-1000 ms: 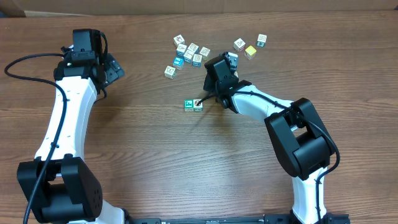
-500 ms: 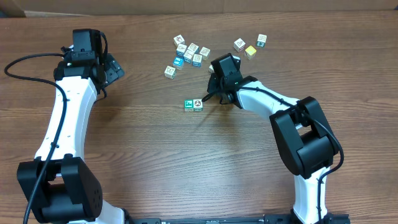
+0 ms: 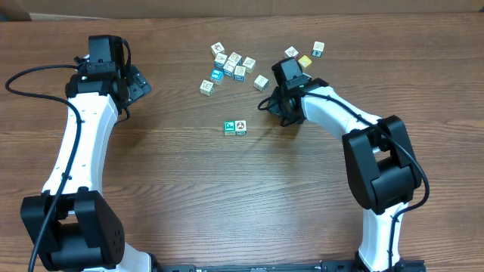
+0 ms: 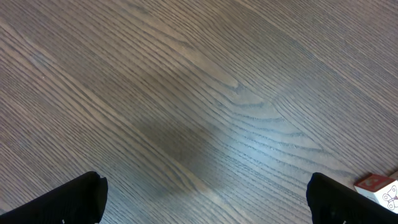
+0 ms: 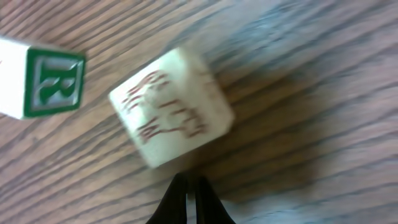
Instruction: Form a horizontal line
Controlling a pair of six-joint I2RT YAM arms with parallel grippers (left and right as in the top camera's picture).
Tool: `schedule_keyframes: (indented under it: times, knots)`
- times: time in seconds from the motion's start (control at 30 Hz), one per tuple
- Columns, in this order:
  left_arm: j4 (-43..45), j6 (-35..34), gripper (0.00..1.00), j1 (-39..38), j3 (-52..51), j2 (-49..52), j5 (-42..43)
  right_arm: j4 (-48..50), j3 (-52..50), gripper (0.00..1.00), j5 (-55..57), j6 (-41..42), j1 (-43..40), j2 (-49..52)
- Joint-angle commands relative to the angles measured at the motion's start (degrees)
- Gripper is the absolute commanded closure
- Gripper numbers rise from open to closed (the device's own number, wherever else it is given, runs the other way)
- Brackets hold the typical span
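The horizontal line (image 3: 234, 127) is a touching pair of tiny cubes at mid-table: a green-faced cube (image 3: 229, 127) on the left and a white cube with a round picture (image 3: 240, 126) on the right. My right gripper (image 3: 264, 102) is shut and empty, up and to the right of the pair and clear of it. In the right wrist view its shut tips (image 5: 190, 186) sit just short of a cream cube (image 5: 173, 113), with a green "R" cube (image 5: 53, 84) lying to the left. That cream cube (image 3: 261, 81) stands alone. My left gripper (image 3: 136, 83) is open over bare wood at the far left.
Several loose cubes (image 3: 229, 64) lie clustered behind the line, and a few more, one of them yellow (image 3: 305, 61), sit behind my right wrist. A red-and-white cube (image 4: 379, 186) shows at the right edge of the left wrist view.
My right gripper, still shut, has pulled back up and to the right from the pair of cubes toward the loose cream cube. The left arm has not moved.
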Motion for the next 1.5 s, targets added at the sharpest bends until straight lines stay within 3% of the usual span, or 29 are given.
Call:
schedule_keyframes:
  times: [0.0, 0.27, 0.5, 0.73, 0.93, 1.07, 1.17, 1.27, 1.47]
  knots:
    - [0.0, 0.0, 0.01, -0.4, 0.3, -0.2, 0.2, -0.3, 0.1, 0.96, 1.1, 1.8, -0.6, -0.3]
    - [0.0, 0.0, 0.0, -0.4, 0.3, -0.2, 0.2, 6.3, -0.2, 0.96, 10.0, 1.4, -0.6, 0.8]
    - [0.0, 0.0, 0.01, -0.4, 0.3, -0.2, 0.2, 17.0, -1.5, 0.96, 10.7, 1.2, -0.6, 5.5]
    - [0.0, 0.0, 0.0, -0.4, 0.3, -0.2, 0.2, 14.4, 4.3, 0.92, 10.5, -8.9, -1.1, 2.3]
    - [0.0, 0.0, 0.0, -0.4, 0.3, -0.2, 0.2, 4.6, 15.8, 0.78, 10.1, -10.7, -2.7, 0.7]
    - [0.0, 0.0, 0.01, -0.4, 0.3, -0.2, 0.2, 5.1, 17.2, 0.39, 9.9, -10.7, -2.8, 0.7]
    - [0.0, 0.0, 0.0, -0.4, 0.3, -0.2, 0.2, 5.1, 17.2, 0.23, 9.9, -10.7, -2.8, 1.5]
    - [0.0, 0.0, 0.0, -0.4, 0.3, -0.2, 0.2, 5.2, 16.9, 0.16, 9.9, -10.7, -2.8, 2.6]
    - [0.0, 0.0, 0.01, -0.4, 0.3, -0.2, 0.2, 5.3, 16.2, 0.11, 11.0, -10.8, -3.0, 5.3]
